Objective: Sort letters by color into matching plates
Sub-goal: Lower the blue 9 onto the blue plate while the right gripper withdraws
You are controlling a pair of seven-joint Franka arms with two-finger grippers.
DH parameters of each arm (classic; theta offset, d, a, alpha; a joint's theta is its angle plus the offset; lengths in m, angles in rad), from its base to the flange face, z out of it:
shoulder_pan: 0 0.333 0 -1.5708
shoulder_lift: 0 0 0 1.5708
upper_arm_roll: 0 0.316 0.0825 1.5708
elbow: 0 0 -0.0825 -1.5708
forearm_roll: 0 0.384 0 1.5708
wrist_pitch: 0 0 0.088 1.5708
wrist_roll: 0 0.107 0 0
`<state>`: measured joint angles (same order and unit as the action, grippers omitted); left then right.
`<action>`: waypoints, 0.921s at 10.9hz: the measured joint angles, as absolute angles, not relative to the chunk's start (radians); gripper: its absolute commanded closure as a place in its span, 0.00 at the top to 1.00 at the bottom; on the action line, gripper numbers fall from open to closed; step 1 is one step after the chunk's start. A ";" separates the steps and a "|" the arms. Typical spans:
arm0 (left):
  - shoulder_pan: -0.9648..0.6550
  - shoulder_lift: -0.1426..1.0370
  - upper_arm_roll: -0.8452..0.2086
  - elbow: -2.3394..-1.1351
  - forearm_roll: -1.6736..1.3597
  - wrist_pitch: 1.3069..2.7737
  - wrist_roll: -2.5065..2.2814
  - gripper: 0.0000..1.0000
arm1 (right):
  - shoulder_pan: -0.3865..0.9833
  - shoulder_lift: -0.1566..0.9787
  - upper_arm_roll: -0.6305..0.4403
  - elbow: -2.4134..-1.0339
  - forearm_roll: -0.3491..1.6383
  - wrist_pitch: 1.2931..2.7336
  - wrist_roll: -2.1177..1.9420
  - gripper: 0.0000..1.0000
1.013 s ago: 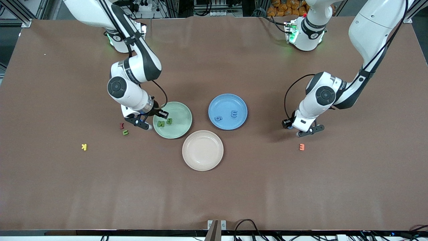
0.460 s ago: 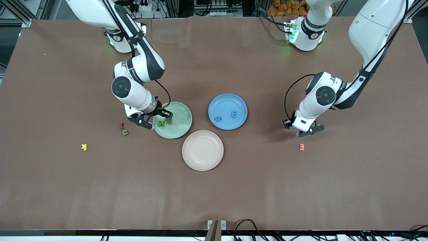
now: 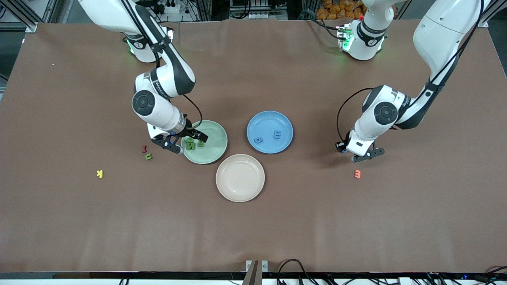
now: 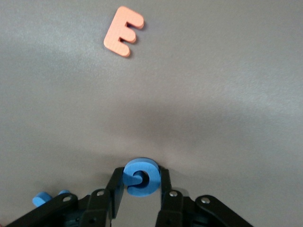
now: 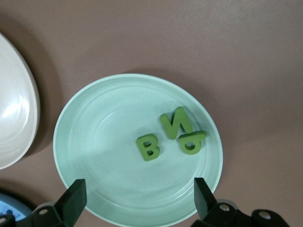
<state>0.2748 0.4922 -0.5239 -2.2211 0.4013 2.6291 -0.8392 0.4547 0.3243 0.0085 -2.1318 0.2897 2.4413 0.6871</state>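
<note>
right gripper (image 3: 183,143) spread wide over green plate (image 3: 214,152), arm bent down | 3 green letters (image 5: 171,135) on plate | left gripper (image 4: 142,194) low over table, clamps blue letter (image 4: 141,176); orange E (image 4: 124,31) at 12 o'clock

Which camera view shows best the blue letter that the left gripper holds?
The left wrist view: the blue letter sits clear between the left gripper fingers, above the bare table. In the front view, the gripper hides it. The right wrist view does not show it.
</note>
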 measured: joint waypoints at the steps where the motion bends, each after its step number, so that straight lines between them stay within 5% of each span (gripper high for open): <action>1: 0.274 0.492 -0.526 -2.215 0.401 2.629 -0.839 0.00 | 0.452 0.325 0.003 -2.132 0.280 2.441 0.686 1.00; 10: 0.159 0.492 -0.539 -2.104 0.401 2.492 -0.942 0.00 | 0.258 0.344 -0.049 -2.131 0.227 2.439 0.617 1.00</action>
<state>0.1592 0.4923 -0.5387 -2.1038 0.4013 2.4923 -0.9416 0.2578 0.3444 -0.0492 -2.1306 0.2269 2.4392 0.6170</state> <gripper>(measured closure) 0.648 0.000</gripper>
